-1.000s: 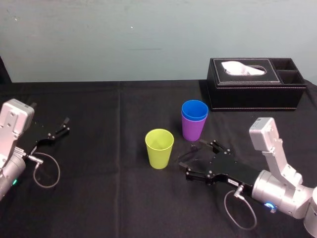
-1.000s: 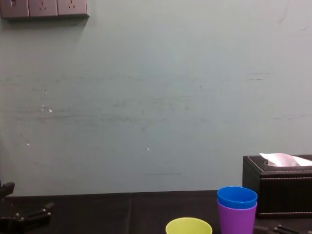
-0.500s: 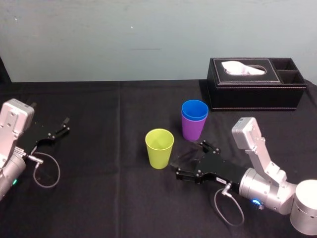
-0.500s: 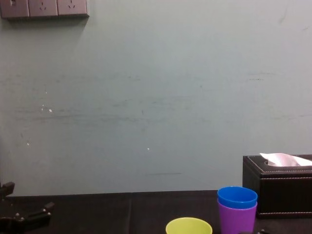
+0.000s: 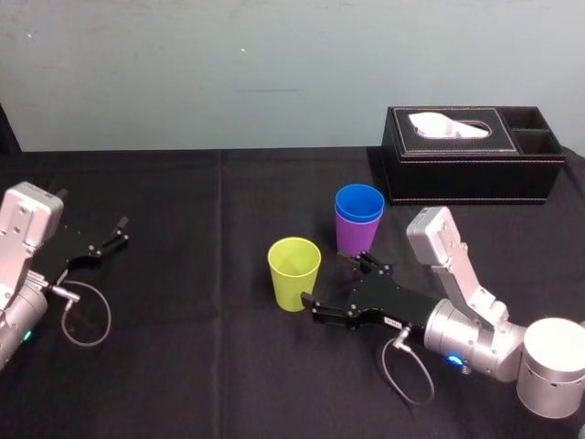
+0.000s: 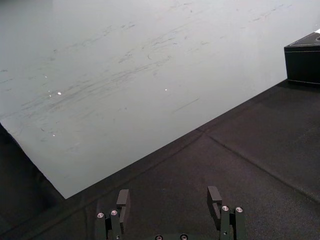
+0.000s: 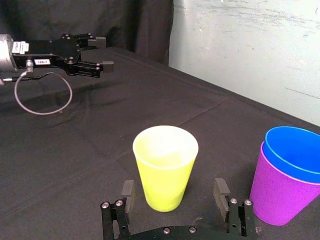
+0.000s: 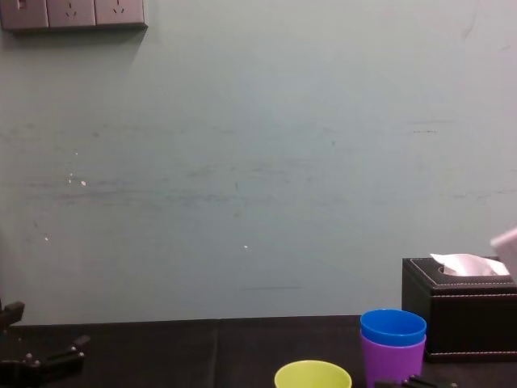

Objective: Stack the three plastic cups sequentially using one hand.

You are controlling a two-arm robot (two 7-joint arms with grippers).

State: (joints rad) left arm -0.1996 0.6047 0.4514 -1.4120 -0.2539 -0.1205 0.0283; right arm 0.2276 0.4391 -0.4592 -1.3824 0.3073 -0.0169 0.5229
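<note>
A yellow-green cup stands upright at the middle of the black table. To its right and a little farther back, a blue cup sits nested inside a purple cup. My right gripper is open and low over the cloth, its fingers reaching in from the right toward the yellow-green cup. In the right wrist view that cup stands between the two fingers with a gap on each side. The blue cup in the purple cup stands just outside them. My left gripper rests open at the far left.
A black tissue box with a white tissue stands at the back right, behind the nested cups. A cable loop hangs by the left arm. Bare black cloth lies between the left gripper and the cups.
My right gripper has slid left across the table, still open, until its fingers flank the yellow-green cup. The cups and the left arm have not moved.
</note>
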